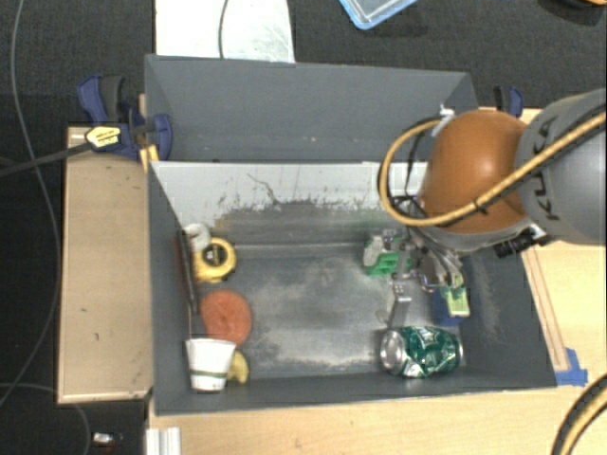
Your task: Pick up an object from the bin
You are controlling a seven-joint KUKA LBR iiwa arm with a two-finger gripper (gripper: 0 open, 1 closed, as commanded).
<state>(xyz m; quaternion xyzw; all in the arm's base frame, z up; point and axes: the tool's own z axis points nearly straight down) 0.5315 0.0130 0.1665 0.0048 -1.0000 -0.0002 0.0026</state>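
My gripper [414, 275] hangs low over the right part of the bin, beneath the arm's wrist. Just in front of it lies a crushed green and silver can [420, 351] near the bin's front right corner. A small green and white thing [381, 258] sits right at the gripper's left side. At its right side is a small blue and green thing [456, 298]. Whether either one touches the gripper I cannot tell.
Along the bin's left wall lie a yellow tape measure [213, 260], a red-brown round pad [226, 315], a white cup [209, 362] with a yellow piece [238, 368] beside it, and a dark red stick [187, 273]. The arm's orange dome and cables cover the back right.
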